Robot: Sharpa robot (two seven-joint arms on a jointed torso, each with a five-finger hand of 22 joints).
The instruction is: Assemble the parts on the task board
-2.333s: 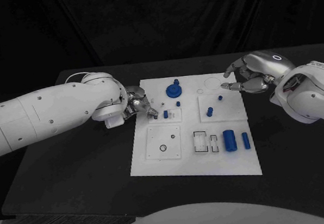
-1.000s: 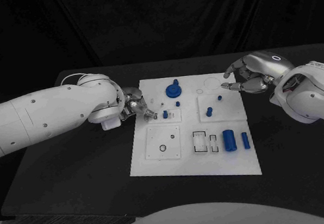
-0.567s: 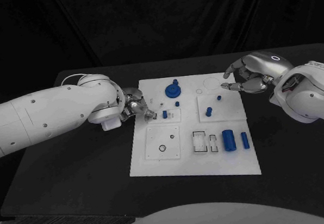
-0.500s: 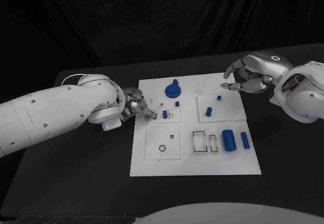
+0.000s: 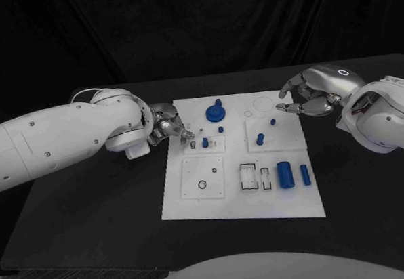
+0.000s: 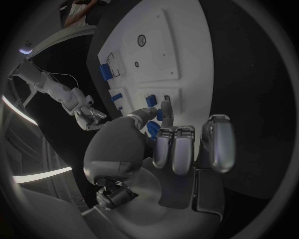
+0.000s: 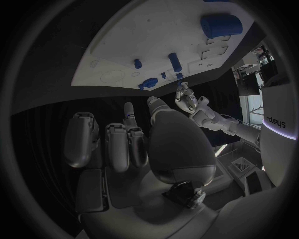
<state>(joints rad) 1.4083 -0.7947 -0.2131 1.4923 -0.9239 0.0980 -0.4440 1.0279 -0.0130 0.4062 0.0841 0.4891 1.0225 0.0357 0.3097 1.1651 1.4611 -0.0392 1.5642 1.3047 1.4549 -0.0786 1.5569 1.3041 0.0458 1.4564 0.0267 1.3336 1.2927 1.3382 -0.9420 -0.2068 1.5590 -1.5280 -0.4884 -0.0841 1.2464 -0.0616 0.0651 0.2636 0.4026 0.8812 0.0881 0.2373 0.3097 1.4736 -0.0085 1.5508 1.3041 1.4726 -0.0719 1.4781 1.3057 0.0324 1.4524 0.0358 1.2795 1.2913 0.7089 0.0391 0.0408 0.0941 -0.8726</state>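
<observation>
The white task board (image 5: pixel 239 207) lies in the middle of the black table. My left hand (image 5: pixel 169 127) hovers at the board's far left edge with most fingers curled in. Its thumb and forefinger (image 6: pixel 166 106) point toward a small blue peg (image 5: pixel 206 142) standing in a small plate, and nothing shows in its grasp. A round blue piece with a knob (image 5: pixel 218 113) stands just beyond. My right hand (image 5: pixel 306 97) hangs over the board's far right corner, fingers curled, holding nothing. A large blue cylinder (image 5: pixel 285 173) and a slim blue one (image 5: pixel 306 175) lie near the front right.
A square plate with a small black ring (image 5: pixel 203 184) sits at the board's front left. Beside it are white slotted frames (image 5: pixel 252 175). Two more short pegs (image 5: pixel 261 139) stand on the right-hand plate. Bare black table (image 5: pixel 92 213) stretches on both sides of the board.
My left hand has moved only slightly, and its arm has shifted a little with it. The right hand has stayed put.
</observation>
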